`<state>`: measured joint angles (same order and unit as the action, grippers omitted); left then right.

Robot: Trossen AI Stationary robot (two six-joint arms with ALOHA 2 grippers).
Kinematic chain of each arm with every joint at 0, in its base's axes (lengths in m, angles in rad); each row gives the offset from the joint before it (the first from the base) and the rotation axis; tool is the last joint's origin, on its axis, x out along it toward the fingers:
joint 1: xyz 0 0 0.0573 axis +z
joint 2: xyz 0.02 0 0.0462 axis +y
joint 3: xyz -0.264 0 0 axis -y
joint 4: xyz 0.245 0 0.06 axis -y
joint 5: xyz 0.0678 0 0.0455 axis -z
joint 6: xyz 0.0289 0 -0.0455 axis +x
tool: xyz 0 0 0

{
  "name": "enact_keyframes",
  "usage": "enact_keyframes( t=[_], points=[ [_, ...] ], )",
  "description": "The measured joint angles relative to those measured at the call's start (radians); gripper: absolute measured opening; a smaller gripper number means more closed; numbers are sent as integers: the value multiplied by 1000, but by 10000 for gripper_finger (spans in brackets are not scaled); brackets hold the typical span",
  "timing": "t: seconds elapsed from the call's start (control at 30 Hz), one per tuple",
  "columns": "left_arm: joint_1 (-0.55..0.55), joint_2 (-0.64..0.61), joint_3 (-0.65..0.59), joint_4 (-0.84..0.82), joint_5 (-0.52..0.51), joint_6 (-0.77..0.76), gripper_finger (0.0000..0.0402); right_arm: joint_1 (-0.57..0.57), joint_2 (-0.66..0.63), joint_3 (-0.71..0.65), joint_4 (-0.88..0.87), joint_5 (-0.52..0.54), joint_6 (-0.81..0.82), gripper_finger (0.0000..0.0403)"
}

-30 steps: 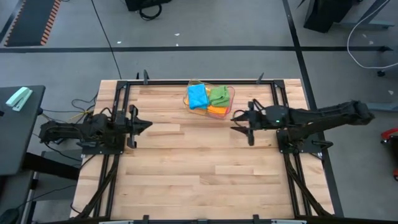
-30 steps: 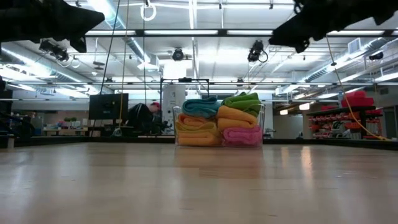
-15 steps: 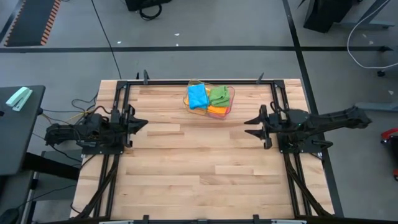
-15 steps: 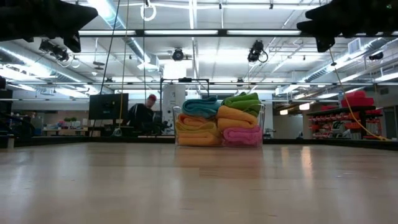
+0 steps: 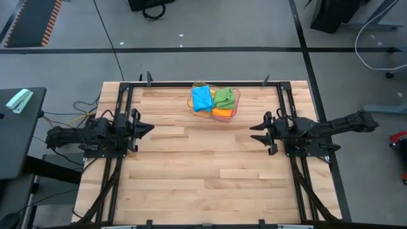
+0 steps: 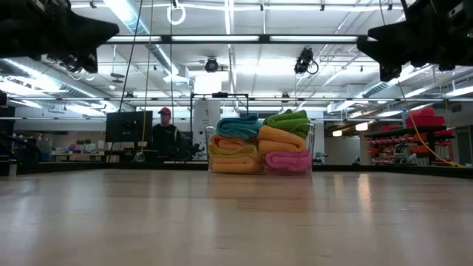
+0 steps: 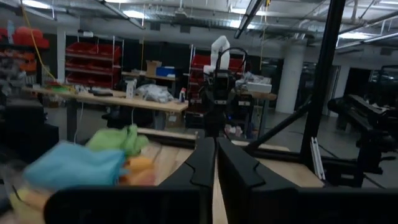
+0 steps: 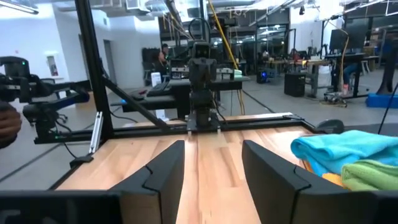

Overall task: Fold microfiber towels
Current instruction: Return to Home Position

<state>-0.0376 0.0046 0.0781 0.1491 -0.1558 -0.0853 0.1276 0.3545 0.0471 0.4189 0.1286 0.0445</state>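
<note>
The wooden tabletop (image 5: 203,172) has a dark arm at each side, the left arm (image 5: 82,135) by its left edge and the right arm (image 5: 337,124) by its right edge, both held above the wood. A clear tray (image 5: 238,95) stands at the middle of the far edge, well apart from both arms. It holds the folded towels (image 5: 213,111) in a stack: blue towel (image 6: 238,125) and green towel (image 6: 290,118) on top, orange towel (image 6: 281,137) and yellow towel (image 6: 233,157) beneath, pink towel (image 6: 288,161) lowest under the orange. The left claw (image 5: 150,127) has its fingers pressed together, the right claw (image 5: 254,131) has its fingers spread, and each points inward across the tabletop.
</note>
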Motion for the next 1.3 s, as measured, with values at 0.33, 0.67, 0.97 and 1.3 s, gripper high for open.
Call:
enact_keyframes(
  t=[0.33,0.67,0.97,1.3],
  points=[
    [0,1,-69,71,0,3,6,0,6,-41,3,-30,102,170],
    [0,2,-69,-7,0,71,60,0,6,-40,1,-33,69,170],
    [0,2,-69,-5,0,71,77,0,6,-40,-1,-33,64,170],
    [0,2,-70,-5,0,71,67,0,6,-39,-1,-32,64,170]
  ],
)
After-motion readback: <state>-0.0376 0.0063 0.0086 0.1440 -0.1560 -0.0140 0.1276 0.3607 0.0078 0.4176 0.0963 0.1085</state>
